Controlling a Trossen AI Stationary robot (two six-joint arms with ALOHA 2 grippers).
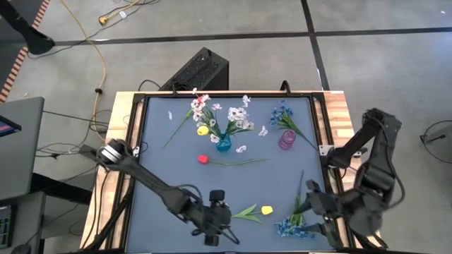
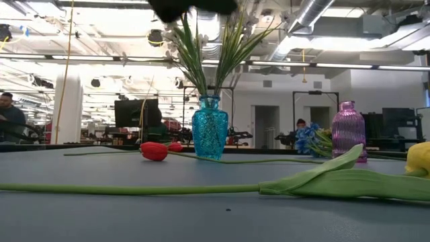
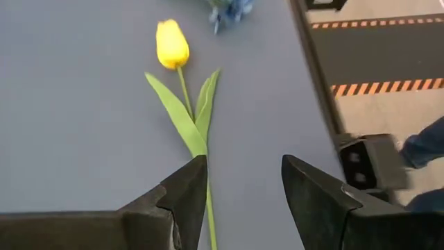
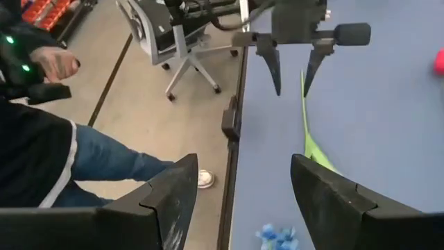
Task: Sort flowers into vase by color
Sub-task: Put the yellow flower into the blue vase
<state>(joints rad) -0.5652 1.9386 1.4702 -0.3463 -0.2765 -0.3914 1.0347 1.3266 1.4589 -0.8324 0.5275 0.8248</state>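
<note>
Flowers lie scattered on the dark desk (image 1: 155, 162). A yellow tulip (image 3: 172, 43) lies flat near the front edge, its stem running between the spread fingers of the left claw (image 3: 243, 184), which grasps nothing. The right claw (image 4: 243, 187), also released, hovers near a blue spray (image 1: 291, 226).

A dark bench (image 1: 155, 152) is seen carrying a blue vase (image 1: 223, 143) and purple vase (image 1: 286, 140) upright, while a red tulip (image 1: 203, 159), yellow tulip (image 1: 266, 209) and blue spray (image 1: 291, 226) lie flat on it.
</note>
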